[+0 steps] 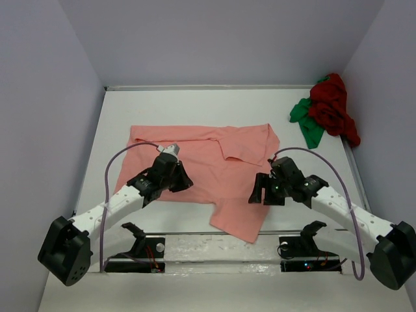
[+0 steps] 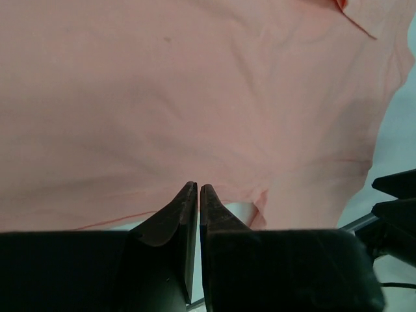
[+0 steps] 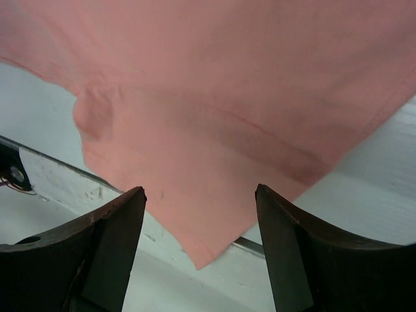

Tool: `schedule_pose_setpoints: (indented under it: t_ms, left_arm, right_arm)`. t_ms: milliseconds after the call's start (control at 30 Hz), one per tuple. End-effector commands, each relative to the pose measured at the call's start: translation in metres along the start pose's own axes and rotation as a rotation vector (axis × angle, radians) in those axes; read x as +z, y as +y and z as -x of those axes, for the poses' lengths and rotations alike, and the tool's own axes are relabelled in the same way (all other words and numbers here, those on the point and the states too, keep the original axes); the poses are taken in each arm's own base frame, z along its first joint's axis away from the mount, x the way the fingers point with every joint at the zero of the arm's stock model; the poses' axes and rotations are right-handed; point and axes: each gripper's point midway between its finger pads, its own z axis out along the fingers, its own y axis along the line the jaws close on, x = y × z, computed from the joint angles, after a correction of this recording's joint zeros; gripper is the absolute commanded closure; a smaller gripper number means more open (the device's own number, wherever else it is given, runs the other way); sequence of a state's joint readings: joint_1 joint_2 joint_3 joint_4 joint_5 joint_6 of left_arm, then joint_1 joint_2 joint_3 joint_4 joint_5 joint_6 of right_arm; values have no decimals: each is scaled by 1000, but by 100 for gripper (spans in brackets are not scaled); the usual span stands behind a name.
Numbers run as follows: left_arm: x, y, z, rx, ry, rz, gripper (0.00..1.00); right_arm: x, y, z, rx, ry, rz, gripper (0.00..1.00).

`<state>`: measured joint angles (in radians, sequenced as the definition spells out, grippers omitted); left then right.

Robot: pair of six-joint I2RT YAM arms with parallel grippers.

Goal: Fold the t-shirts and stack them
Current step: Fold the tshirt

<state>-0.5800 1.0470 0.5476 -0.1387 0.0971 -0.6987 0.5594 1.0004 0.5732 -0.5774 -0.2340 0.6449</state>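
The salmon-pink shirt (image 1: 214, 162) is soft matt cloth, the table (image 1: 195, 104) smooth.

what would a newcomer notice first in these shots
A salmon-pink t-shirt lies spread across the middle of the white table. In the far right corner a dark red t-shirt and a green t-shirt sit crumpled together. The left claw is nearly shut at the pink shirt's near hem; the right claw gapes open over its near corner.

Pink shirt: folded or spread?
Spread. The salmon-pink shirt lies open on the table; only one upper flap is turned over, and a lower corner overhangs the near edge.
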Motion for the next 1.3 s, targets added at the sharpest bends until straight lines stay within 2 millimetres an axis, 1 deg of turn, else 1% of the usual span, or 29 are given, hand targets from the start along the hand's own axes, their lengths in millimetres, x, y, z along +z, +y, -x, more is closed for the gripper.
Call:
schedule_pose_setpoints:
  t_ms: [0, 33, 67, 100, 167, 200, 233, 267, 300, 367, 400, 467, 500, 633, 700, 733, 833, 900, 967, 1033, 1167, 1267]
  left_arm:
    - [-6, -14, 5, -21, -84, -33, 83]
    - [-6, -16, -4, -12, -76, -37, 83]
    - [-6, -18, -8, -7, -74, -40, 83]
    - [-6, -23, -22, 15, -47, -52, 82]
    - [-5, -26, -32, 19, -29, -54, 82]
    - [-4, -26, -40, 28, -9, -47, 82]
    - [-4, -30, -48, 45, 11, -56, 82]
    - [-3, -31, -52, 47, 21, -51, 81]
    - [0, -32, -56, 54, 36, -40, 81]
    - [2, -36, -61, 80, 48, -36, 81]
    - [5, -35, -62, 92, 53, -25, 81]
    - [4, -41, -60, 102, 41, -30, 81]
    - [3, -44, -60, 103, 40, -36, 81]
    - [-1, -48, -54, 107, 5, -56, 80]
    - [-3, -52, -48, 111, -18, -73, 80]
    - [-7, -60, -42, 118, -39, -99, 78]
    - [-13, -68, -30, 120, -84, -115, 74]
    - [-15, -68, -24, 125, -110, -108, 69]
    - [-16, -67, -18, 128, -132, -97, 68]
    - [-18, -64, -17, 133, -137, -78, 68]
    - [-24, -64, -3, 131, -188, -55, 68]
    - [-30, -66, 5, 133, -221, -54, 68]
  right_arm:
    - [-5, 6, -4, 11, -51, -14, 27]
    - [-5, 6, -9, 10, -44, -13, 27]
    - [-5, 7, -13, 9, -35, -11, 27]
    - [-5, 8, -22, 4, -17, -21, 28]
    - [-8, 9, -29, -7, -11, -40, 27]
    - [-9, 6, -34, -14, -5, -73, 27]
    - [-11, 6, -34, -16, -10, -86, 27]
    - [-10, 1, -34, -11, -12, -115, 27]
    - [-10, 1, -33, -6, -17, -117, 27]
    - [-9, 6, -28, -4, -35, -102, 27]
    - [-9, 12, -23, 2, -52, -80, 27]
    - [-8, 13, -16, 15, -83, -88, 28]
    - [-7, 19, -14, 8, -88, -75, 28]
    - [-10, 21, -7, 22, -125, -76, 28]
    - [-13, 23, -5, 26, -136, -64, 28]
    - [-16, 27, -2, 27, -147, -50, 28]
    - [-23, 32, 1, 27, -162, -36, 28]
    - [-26, 31, 4, 25, -172, -48, 28]
    - [-27, 32, 5, 19, -175, -49, 28]
    - [-26, 33, 7, 16, -177, -49, 28]
    - [-26, 40, 15, 1, -195, -43, 29]
    - [-32, 46, 26, -16, -230, -39, 29]
